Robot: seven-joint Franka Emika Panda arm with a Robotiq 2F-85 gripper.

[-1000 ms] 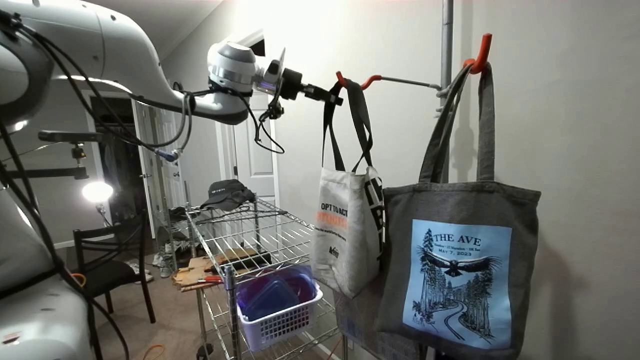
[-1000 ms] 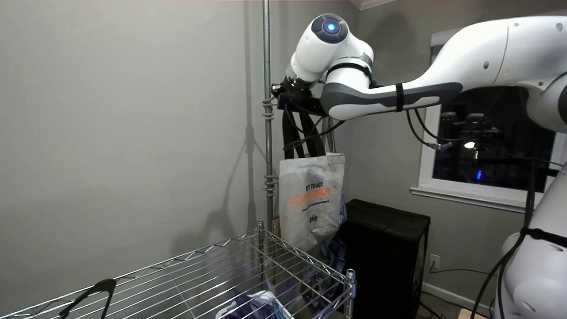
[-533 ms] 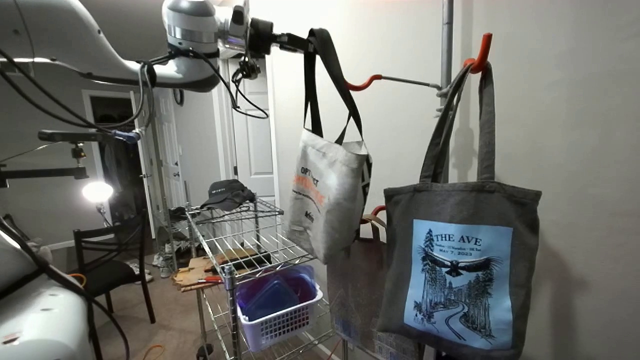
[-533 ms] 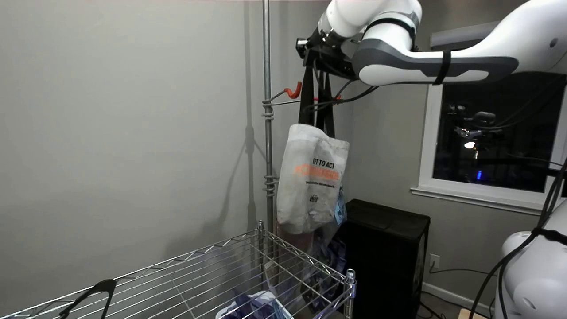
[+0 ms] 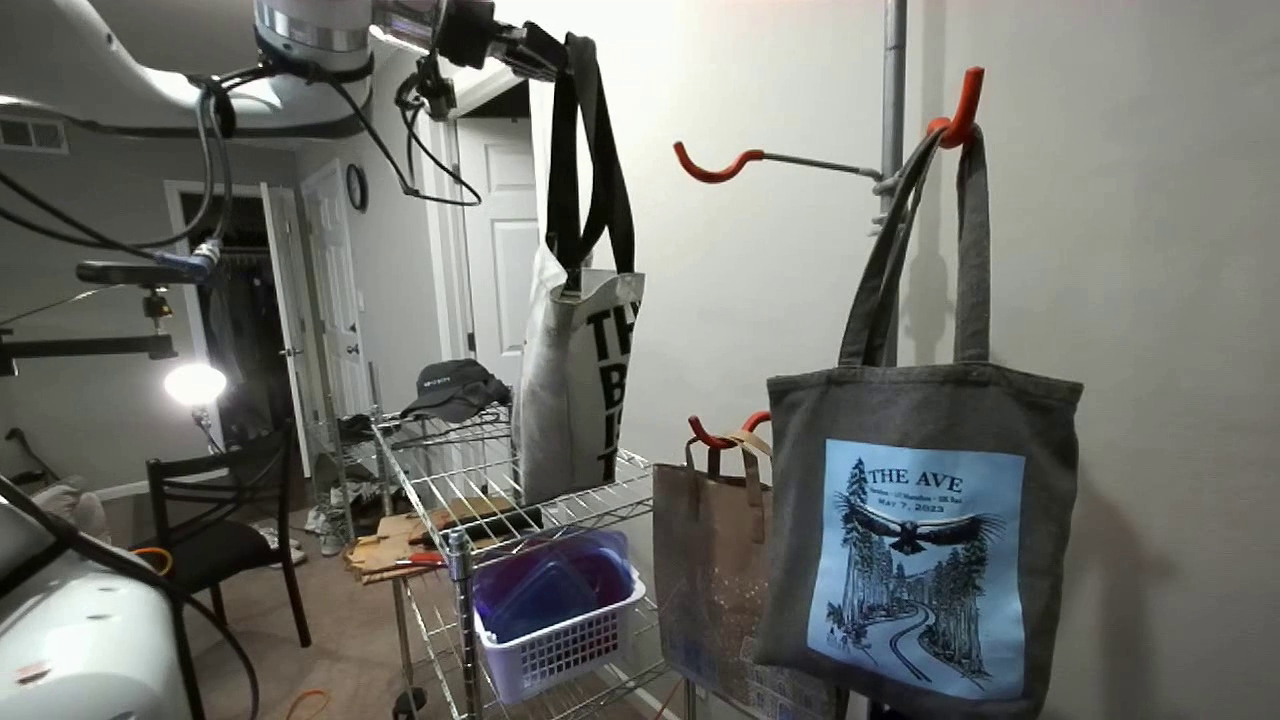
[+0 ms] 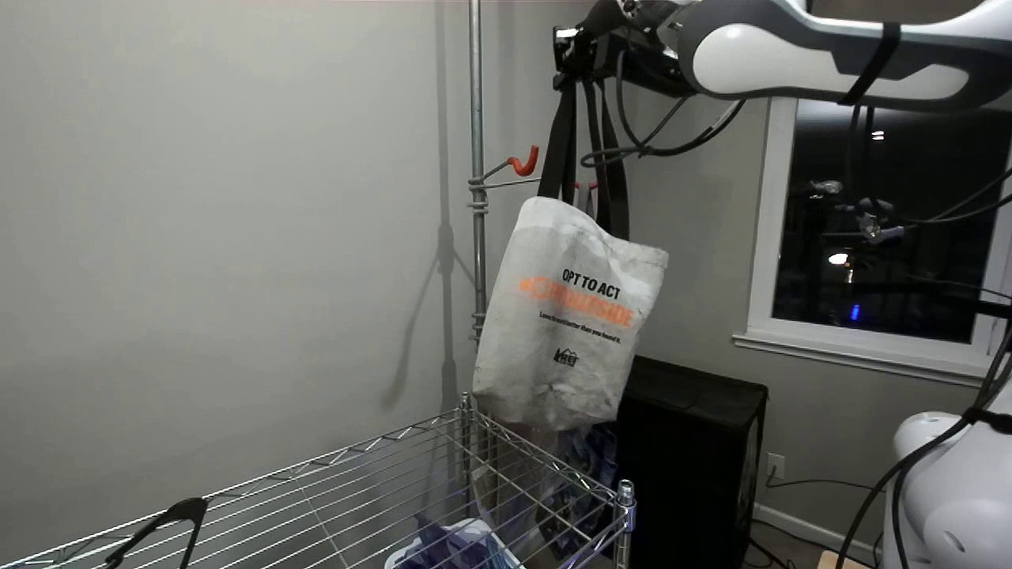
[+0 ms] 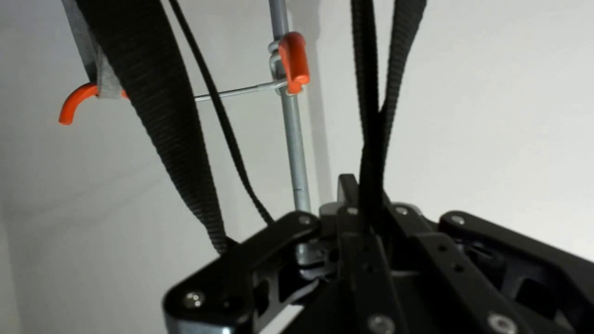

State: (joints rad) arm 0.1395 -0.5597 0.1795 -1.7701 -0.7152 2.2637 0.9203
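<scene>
The fingers [image 7: 349,221] of the robot are closed together, and they are clamped on the black straps [image 7: 160,102]: in the wrist view, a part of these goes into the narrow place between them, while another part passes beside one finger.

From the straps hangs the white bag [image 6: 565,316], in the air and somewhat tilted; in an exterior view one reads "OPT TO ACT" on its side. It is apart from the red hook [image 5: 715,172] at the metal pole [image 5: 893,60]. Its bottom is near the wire rack [image 6: 625,510], but whether the two touch, I cannot tell.

The gray bag [image 5: 925,410], with a light blue picture, hangs at a second hook [image 5: 958,112]. The brown bag [image 5: 705,545] hangs lower, partly covered by the gray one. Under the top shelf of the rack is a white basket [image 5: 505,665]. A dark cap [image 5: 450,390] lies farther back, and a black chair [image 5: 215,548] stands near a bright lamp [image 5: 195,385]. In an exterior view, a tall black box [image 6: 692,442] stands near the window [image 6: 885,276].
</scene>
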